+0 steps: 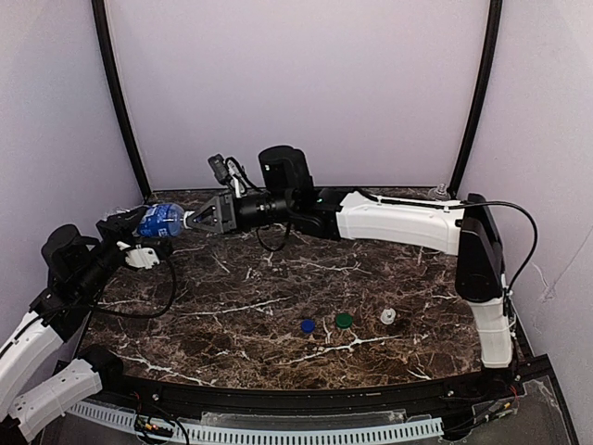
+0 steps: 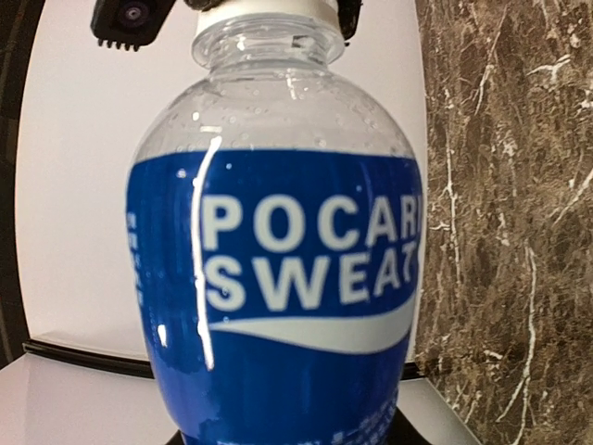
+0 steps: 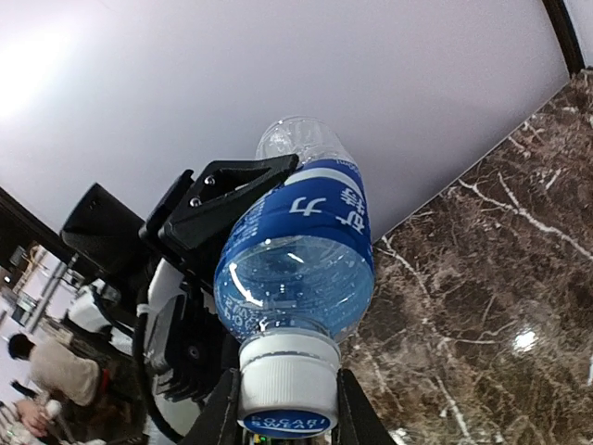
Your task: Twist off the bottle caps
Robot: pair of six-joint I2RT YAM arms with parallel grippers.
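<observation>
Right gripper (image 1: 193, 221) clamped on white cap (image 3: 287, 371) | left gripper (image 1: 130, 228) grasping blue-label bottle (image 1: 162, 220), apparently near its base, grip mostly hidden | bottle held sideways above table (image 1: 278, 306)

Left gripper (image 1: 139, 226), right gripper (image 1: 192, 220): seemingly clamped.

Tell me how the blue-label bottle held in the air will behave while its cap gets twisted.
Probably light: the bottle looks empty apart from droplets. Its thin clear wall may dent under the left gripper. The round, glossy body could spin in that grip as the white cap turns.
</observation>
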